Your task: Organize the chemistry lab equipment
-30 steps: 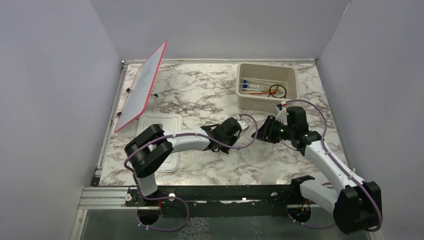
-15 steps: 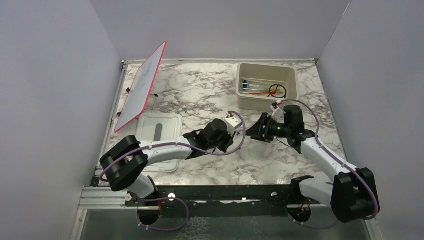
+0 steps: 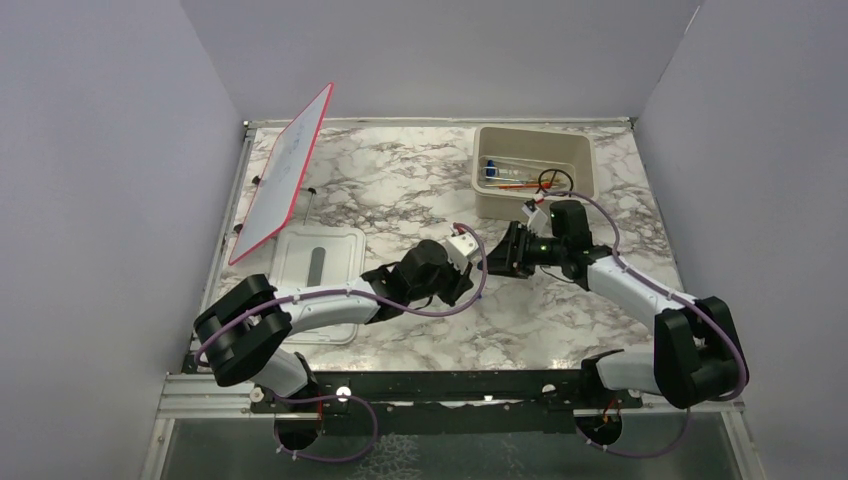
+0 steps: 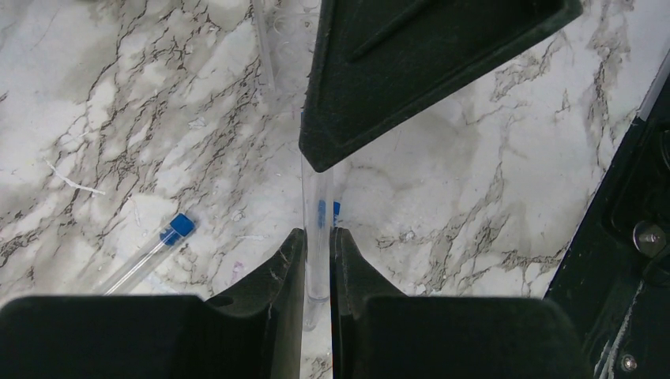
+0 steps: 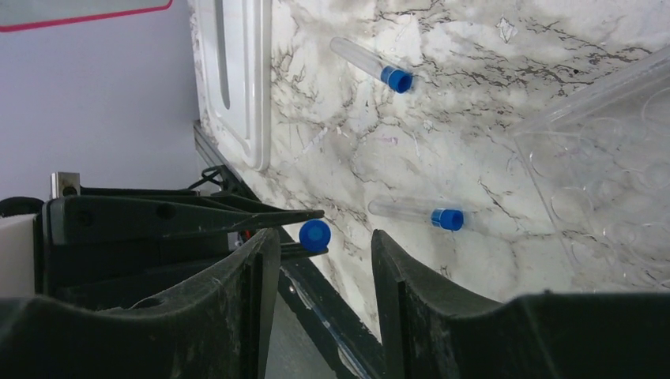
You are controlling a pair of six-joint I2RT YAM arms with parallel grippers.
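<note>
From above, the left arm is reaching across the table [image 3: 400, 180] to its middle, and the left gripper [image 3: 470, 268] is sitting just beside the right gripper [image 3: 498, 260], tip to tip. What is passing between them is too small to tell here. The tub [image 3: 590, 160] is standing at the far right, with the ring [image 3: 550, 180], the stick [image 3: 515, 186] and what seem to be tubes lying inside. The lid [image 3: 300, 250] is lying flat at the left, and the board [image 3: 285, 170] is leaning behind it.

In the left wrist view, the left gripper [image 4: 318, 237] is pinching a tube [image 4: 316, 197] lengthwise, its fingers [image 4: 284, 260] pressing on both sides. The tube's far end is disappearing under one finger [image 4: 411, 71] of the right gripper. A loose tube [image 4: 154, 249] is lying on the marble off to the left, its blue cap pointing up and right.

In the right wrist view, the right gripper [image 5: 324, 253] is standing with its jaws spread and nothing between its pads. The left gripper [image 5: 304, 229] is poking in from the left, and the held tube's blue cap [image 5: 314, 234] is showing end-on in the gap, closer to the left-hand finger [image 5: 253, 300]. An upper tube [image 5: 367, 59] and a lower tube [image 5: 415, 213] are lying apart on the marble. A clear tray [image 5: 600, 150] is lying at the right, and the lid [image 5: 237, 79] is at the upper left.
</note>
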